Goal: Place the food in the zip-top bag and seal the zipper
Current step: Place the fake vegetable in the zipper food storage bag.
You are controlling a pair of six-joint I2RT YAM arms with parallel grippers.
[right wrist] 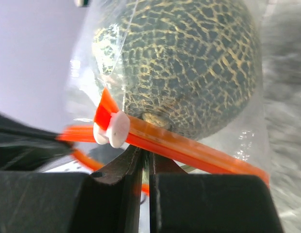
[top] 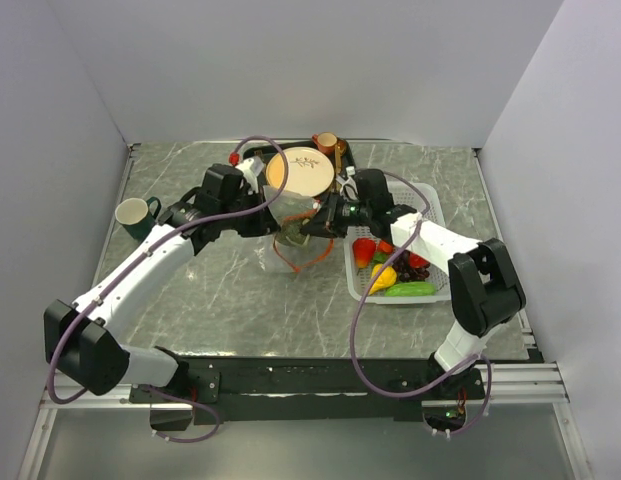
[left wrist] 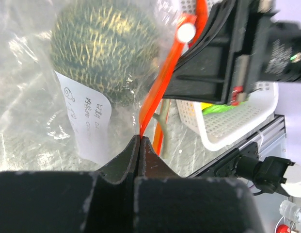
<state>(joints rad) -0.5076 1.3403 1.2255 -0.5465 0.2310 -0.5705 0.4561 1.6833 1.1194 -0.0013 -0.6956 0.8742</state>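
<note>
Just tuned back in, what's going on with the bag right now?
The left hand is shut on the zipper of the bag, and the right hand holds the melon's stem through the bag's opening. The melon is inside the bag. Other food, including the pear and cucumber, sits in the basket on the right. The zipper's two sides look apart in places, so the bag does not seem sealed yet.

Both wrist views: melon (right wrist: 189, 63) cut off by top edge. Paper label (left wrist: 87, 121): print too blurred to read.
</note>
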